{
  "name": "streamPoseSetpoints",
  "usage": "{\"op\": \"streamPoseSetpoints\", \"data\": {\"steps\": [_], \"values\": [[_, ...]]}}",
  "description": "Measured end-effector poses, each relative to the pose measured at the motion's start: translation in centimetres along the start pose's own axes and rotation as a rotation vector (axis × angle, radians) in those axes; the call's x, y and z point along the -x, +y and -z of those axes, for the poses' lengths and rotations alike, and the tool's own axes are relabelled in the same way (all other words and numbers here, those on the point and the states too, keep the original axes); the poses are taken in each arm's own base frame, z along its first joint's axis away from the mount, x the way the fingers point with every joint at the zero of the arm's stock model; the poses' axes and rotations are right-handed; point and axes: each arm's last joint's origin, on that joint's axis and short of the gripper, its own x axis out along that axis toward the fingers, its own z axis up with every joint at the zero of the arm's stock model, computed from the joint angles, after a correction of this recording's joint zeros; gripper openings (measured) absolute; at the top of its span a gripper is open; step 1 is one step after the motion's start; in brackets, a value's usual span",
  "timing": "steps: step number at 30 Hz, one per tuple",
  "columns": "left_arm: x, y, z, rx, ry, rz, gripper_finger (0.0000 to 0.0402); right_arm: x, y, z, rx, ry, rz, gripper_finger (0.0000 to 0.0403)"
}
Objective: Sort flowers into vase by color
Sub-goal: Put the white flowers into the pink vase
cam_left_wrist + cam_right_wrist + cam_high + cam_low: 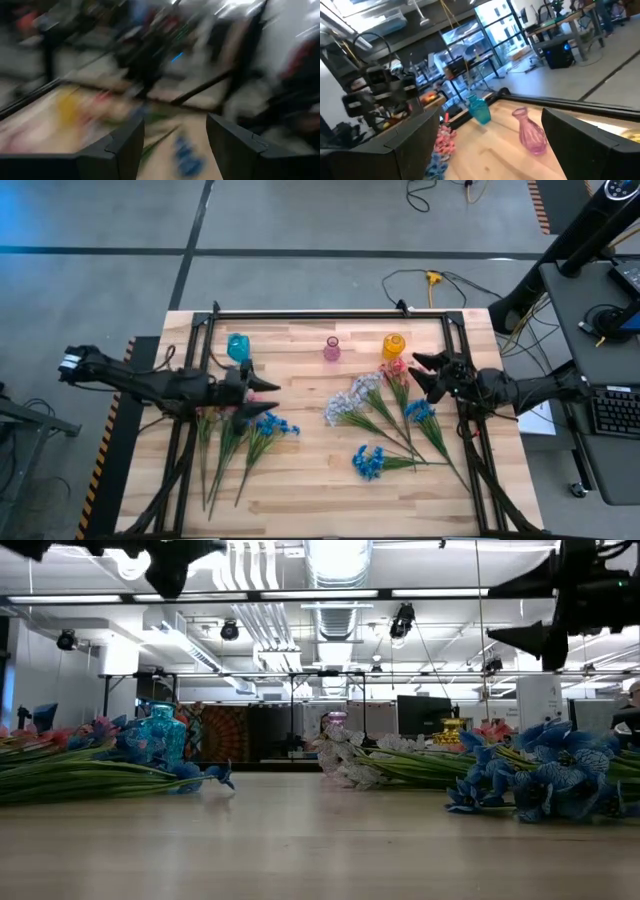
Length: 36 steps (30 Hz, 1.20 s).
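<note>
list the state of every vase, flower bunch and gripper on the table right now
blue vase: upright, empty
pink vase: upright, empty
yellow vase: upright, empty
left flower bunch: lying flat on the table
lavender-white spray: lying flat
lone blue spray: lying flat, apart from the others
left gripper: open, empty, above the left bunch
right gripper: open, empty, near the yellow vase

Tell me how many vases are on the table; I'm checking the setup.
3, in a row along the far edge: a blue vase on the left, a pink vase in the middle, a yellow vase on the right. None seems hidden.
</note>
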Motion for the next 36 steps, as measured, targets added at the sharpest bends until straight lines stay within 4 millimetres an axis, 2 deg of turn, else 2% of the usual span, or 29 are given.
{"op": "streamPoseSetpoints", "data": {"steps": [3,6,13,19,26,36], "values": [[-0.5,0.3,-0.1,-0.043,0.120,-0.179,0.0196,-1.1,1.0,-0.8,0.070,0.055,0.023,0.0343],[-0.8,0.2,-0.3,-0.073,0.174,-0.229,0.0196,-2.9,2.2,-0.7,0.164,0.193,0.083,0.0343],[-0.9,0.3,0.6,-0.175,0.233,-0.212,0.0196,-5.4,4.6,-2.4,0.214,0.531,0.277,0.0343],[-0.8,0.2,1.8,-0.208,0.296,-0.051,0.0196,-6.8,6.5,-3.6,0.146,0.833,0.387,0.0343],[-0.9,0.1,1.4,-0.289,0.259,-0.038,0.0196,-9.1,7.5,-1.3,0.063,1.028,0.440,0.0343],[-1.1,-0.2,0.0,-0.321,0.148,-0.062,0.0196,-11.4,6.9,3.7,0.123,1.175,0.575,0.0343]]}}
